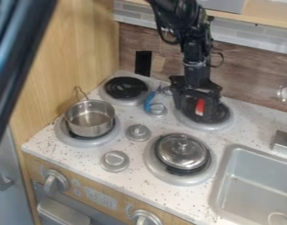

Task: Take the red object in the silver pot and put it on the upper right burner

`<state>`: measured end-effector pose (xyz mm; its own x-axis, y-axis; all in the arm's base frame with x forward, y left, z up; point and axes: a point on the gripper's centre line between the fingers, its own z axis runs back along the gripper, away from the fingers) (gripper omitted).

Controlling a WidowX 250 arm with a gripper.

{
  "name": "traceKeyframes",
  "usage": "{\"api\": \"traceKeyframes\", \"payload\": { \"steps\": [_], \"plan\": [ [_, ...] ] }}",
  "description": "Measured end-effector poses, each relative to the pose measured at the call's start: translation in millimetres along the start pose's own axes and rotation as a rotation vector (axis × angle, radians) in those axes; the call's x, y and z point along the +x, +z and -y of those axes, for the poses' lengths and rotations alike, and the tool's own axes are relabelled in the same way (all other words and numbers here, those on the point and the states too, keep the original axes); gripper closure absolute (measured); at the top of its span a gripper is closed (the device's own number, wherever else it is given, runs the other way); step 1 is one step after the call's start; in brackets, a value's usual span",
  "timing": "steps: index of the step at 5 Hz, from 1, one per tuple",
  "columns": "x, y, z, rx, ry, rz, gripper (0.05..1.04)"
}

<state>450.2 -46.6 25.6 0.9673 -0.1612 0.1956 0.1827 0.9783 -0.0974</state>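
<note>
Red object [200, 107], just one, sits within one wide-open end effector [195, 110] at one of four burners [207, 126].

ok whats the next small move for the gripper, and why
Probably settle the red object onto the upper right burner and let go: it shows at the gripper, over that burner, already clear of the silver pot.

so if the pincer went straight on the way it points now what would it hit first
Most likely the upper right burner, below the pincer and the red object; any gap is hard to judge from this angle.
</note>
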Motion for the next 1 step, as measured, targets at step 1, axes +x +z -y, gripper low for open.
{"api": "traceKeyframes", "payload": {
  "steps": [1],
  "plan": [
    [-13.7,20.5,-1.5,0.021,0.008,-0.009,0.083]
  ]
}}
